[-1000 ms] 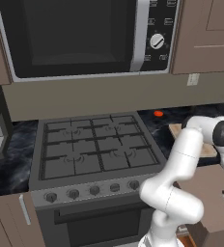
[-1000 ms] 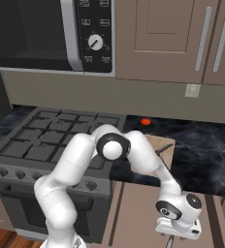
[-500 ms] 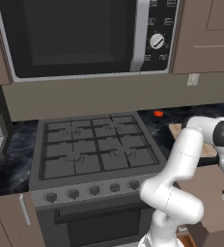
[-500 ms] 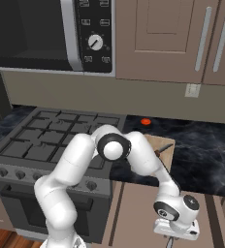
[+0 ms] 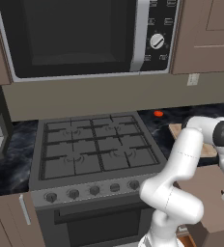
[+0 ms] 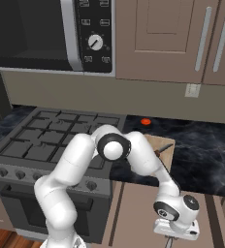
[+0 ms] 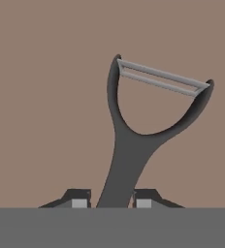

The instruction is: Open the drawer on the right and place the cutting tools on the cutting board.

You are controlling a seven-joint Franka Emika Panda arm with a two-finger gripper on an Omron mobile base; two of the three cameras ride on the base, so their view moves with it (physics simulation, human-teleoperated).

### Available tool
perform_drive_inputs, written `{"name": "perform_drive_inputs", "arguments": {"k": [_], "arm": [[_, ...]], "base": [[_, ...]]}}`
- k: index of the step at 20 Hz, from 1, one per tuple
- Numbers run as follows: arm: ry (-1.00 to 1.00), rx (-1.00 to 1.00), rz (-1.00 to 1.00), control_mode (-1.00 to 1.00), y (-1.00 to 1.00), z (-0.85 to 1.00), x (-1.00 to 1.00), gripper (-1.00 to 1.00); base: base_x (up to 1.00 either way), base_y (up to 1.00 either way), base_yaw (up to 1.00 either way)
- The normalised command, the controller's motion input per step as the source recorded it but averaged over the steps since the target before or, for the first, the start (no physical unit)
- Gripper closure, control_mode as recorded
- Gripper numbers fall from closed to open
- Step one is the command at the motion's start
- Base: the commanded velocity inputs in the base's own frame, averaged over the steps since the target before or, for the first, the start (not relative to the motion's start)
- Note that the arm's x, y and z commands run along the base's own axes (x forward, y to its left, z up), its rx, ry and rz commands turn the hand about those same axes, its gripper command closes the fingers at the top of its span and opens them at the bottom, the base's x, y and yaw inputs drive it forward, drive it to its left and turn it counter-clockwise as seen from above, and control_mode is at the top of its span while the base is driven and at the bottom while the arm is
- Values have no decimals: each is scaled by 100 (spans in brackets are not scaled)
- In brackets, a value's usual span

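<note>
The claw [image 7: 112,203] is down in the open drawer [image 6: 134,213], clenched on the handle of the grey peeler [image 7: 134,140] — its 2 tips hug it. The peeler's long side points straight away from the claw. The cutting board [image 6: 159,147] waits up on the bench, behind the drawer.

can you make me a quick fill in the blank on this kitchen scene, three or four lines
1. The dark grey Y-shaped peeler lies on the plain matt-brown floor of the ____.
2. The small dark fingers stand on either side of the peeler's ____.
3. A small knife with a dark reddish handle rests on the light tan wooden ____.
4. The cutting board lies to the ____ of the grey gas stove.

Missing words: drawer; handle; cutting board; right
</note>
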Motion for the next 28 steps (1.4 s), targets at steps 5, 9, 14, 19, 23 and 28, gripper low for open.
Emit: {"name": "perform_drive_inputs", "arguments": {"k": [5,9,14,19,23,28], "arm": [[-11,0,-5,-100,5,79,-4,100],[-7,0,-7,-100,6,100,-6,100],[-3,0,-11,-100,0,100,-34,100],[-3,0,-15,-100,0,100,-15,100],[-1,0,-19,-100,0,100,5,100],[0,0,-23,-100,0,100,64,100]], "base": [[0,0,0],[0,0,0],[0,0,0],[0,0,0],[0,0,0],[0,0,0]]}}
